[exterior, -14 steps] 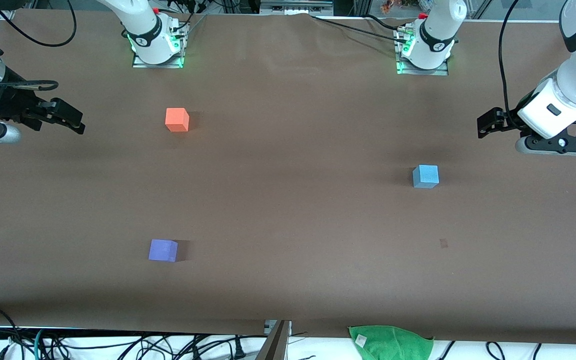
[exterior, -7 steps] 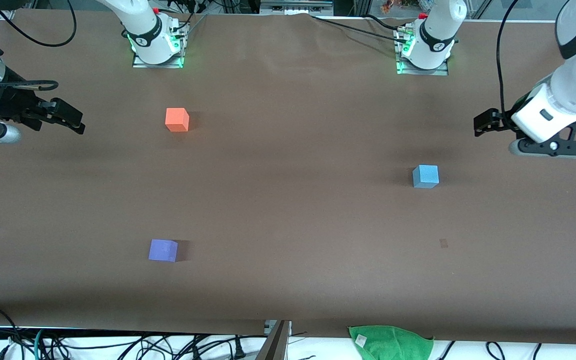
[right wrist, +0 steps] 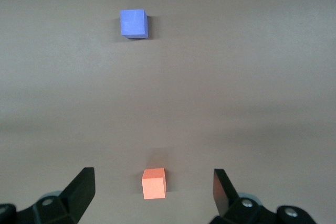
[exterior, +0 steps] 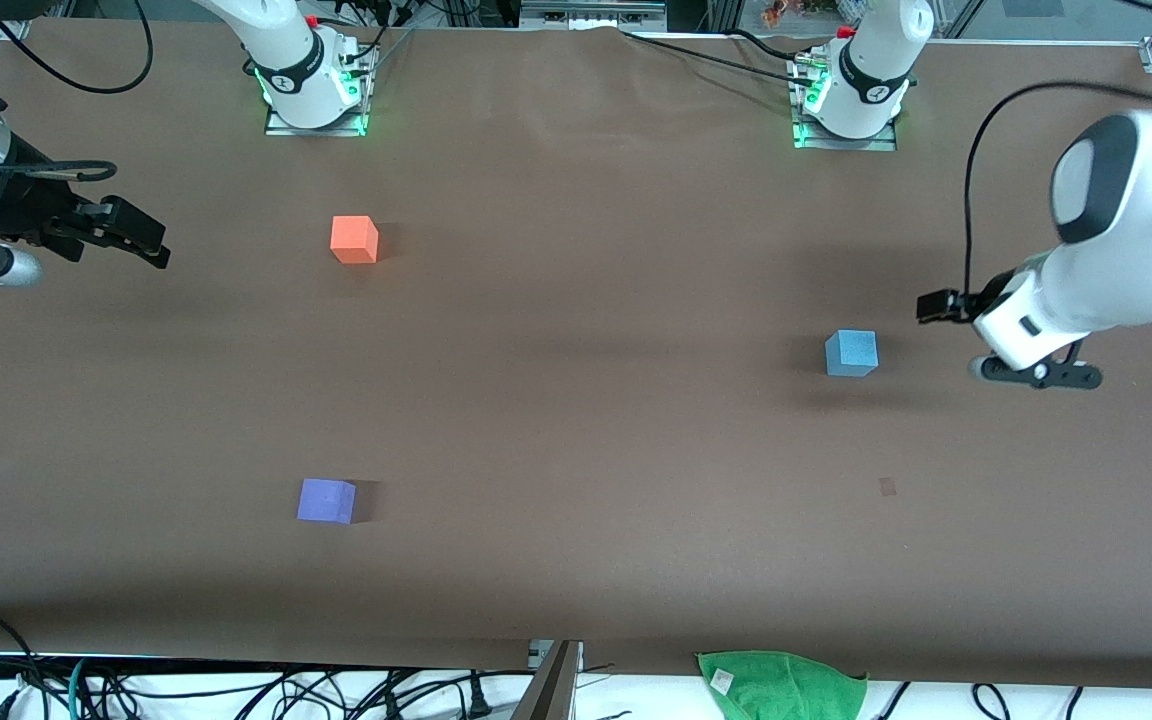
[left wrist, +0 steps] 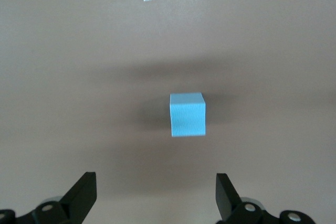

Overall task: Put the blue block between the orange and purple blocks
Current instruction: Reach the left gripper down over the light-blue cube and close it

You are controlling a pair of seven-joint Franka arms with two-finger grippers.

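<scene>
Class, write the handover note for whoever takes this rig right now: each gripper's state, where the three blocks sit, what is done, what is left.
Left gripper: open, empty, above the table beside the blue block, not touching it.
Right gripper: open, empty, waiting at its own end of the table.
Orange block and purple block: toward the right arm's end, purple nearer the front camera, a wide gap between them.
Done: nothing placed.
Left: grasp the blue block, carry it into that gap, release.

even overhead light, soft shadows beside blocks, pictures sharp.
</scene>
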